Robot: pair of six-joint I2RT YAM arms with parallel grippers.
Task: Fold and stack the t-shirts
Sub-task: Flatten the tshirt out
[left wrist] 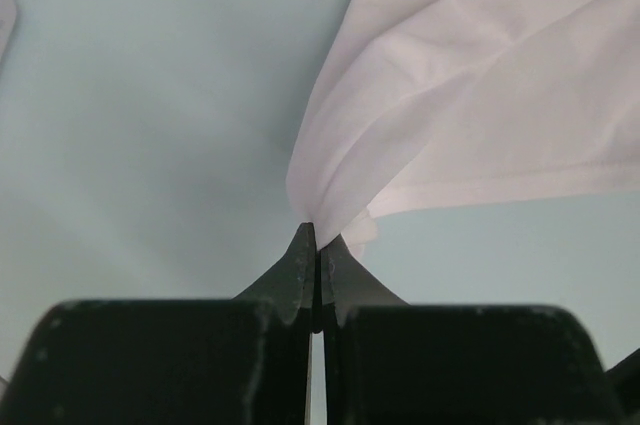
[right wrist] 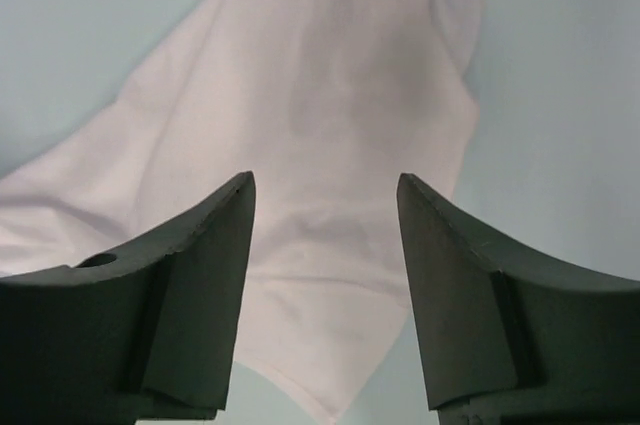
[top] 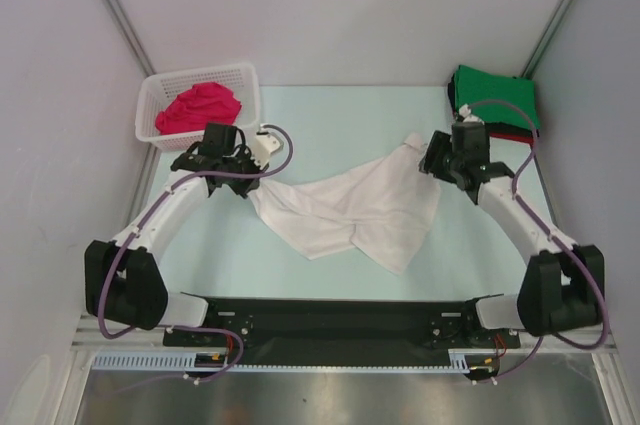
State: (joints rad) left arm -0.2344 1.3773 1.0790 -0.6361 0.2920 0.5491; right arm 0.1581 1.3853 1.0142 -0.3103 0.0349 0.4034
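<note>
1. The white t-shirt lies crumpled across the middle of the table.
2. The left gripper is pinched tight on the shirt's left edge.
3. The right gripper hovers over its upper right corner, fingers apart.
4. A green t-shirt sits upper right; a magenta-red t-shirt fills the lattice basket upper left.

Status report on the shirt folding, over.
Left gripper shut on white shirt edge; right gripper open over it. Shirt rumpled, unfolded, mid-table. Pink shirt in basket, green shirt on far-right stack, neither in the way.
</note>
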